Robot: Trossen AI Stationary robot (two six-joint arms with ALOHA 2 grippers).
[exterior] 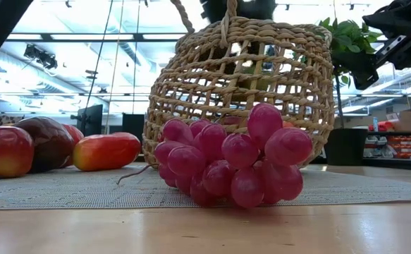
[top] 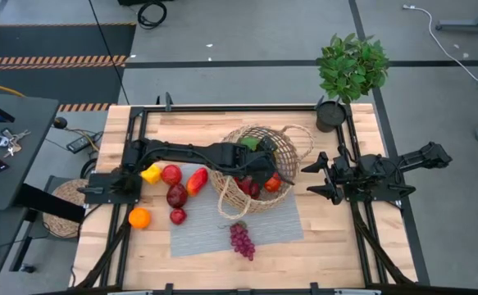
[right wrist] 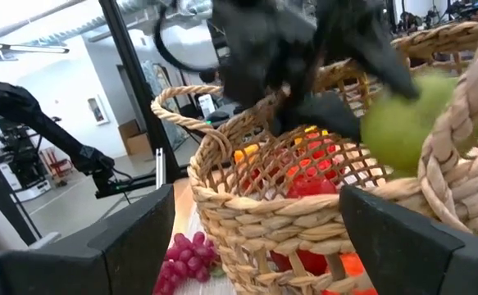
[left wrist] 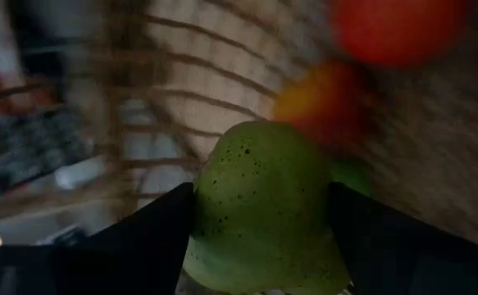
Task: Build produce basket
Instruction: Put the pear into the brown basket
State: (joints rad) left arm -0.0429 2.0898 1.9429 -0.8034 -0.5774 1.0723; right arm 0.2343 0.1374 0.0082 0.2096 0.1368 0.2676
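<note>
The tan wicker basket (top: 259,176) stands tilted on the grey mat (top: 206,233) with red and orange produce inside (right wrist: 304,184). My left gripper (top: 255,156) reaches from the table's left into the basket's mouth, shut on a green pear (left wrist: 259,192), which also shows in the right wrist view (right wrist: 402,123). My right gripper (top: 322,179) is open and empty just right of the basket. Purple grapes (top: 241,239) lie on the mat's near edge. A yellow pepper (top: 151,173), red apples (top: 171,174), a red pepper (top: 197,181) and an orange (top: 139,217) lie left of the basket. My left gripper pinches the pear's two opposite sides (left wrist: 202,217) between its two fingers. The pear sticks out past the fingertips (left wrist: 169,221). It hangs clear, just inside the basket's rim (right wrist: 435,184) and above the produce lying in the basket.
A leafy potted plant (top: 349,74) stands at the table's far right corner. A flat woven mat (top: 62,209) lies off the table's left edge. Bare wood shows along the near edge and at the near right.
</note>
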